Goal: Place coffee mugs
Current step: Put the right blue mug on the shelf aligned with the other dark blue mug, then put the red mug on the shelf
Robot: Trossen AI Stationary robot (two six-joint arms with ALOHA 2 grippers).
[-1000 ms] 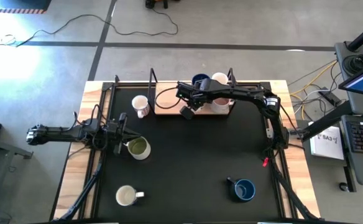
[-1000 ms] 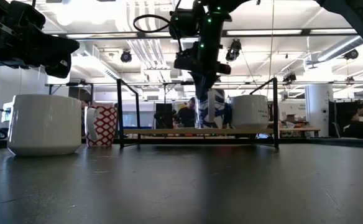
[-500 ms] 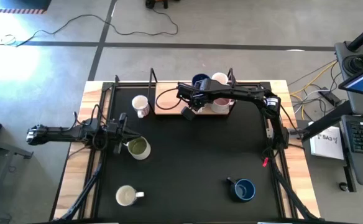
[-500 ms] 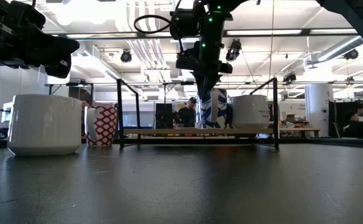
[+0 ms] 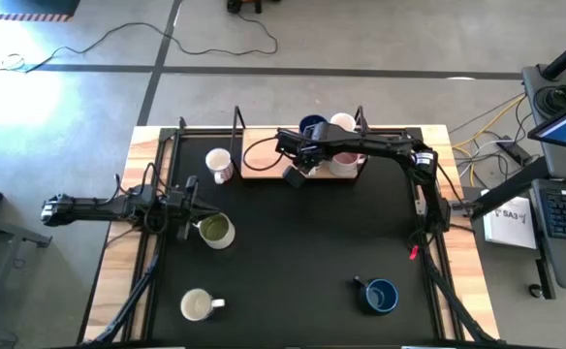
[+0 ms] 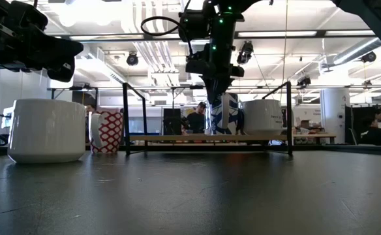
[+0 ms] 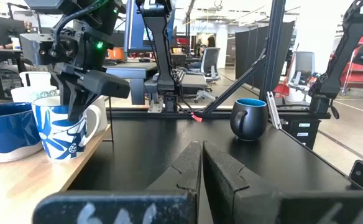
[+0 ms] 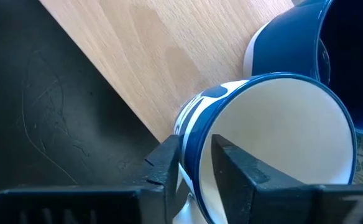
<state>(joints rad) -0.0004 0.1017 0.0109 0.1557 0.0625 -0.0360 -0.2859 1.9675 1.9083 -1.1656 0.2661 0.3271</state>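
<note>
Blue-patterned mug (image 8: pixel 275 143) rim sits between the right gripper's (image 8: pixel 194 163) loosely parted jaws.

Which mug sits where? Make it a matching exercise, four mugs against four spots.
Mugs:
1. blue-patterned mug
2. red-print mug
3. dark blue mug
4. green-lined mug

Spots:
A. beside the left gripper
B. on the wooden board, rim between the right gripper's jaws
C. alone on the right arm's side, away from the board
D. off the board, by its left-arm end

Pairs: 1-B, 2-D, 3-C, 4-A
</note>
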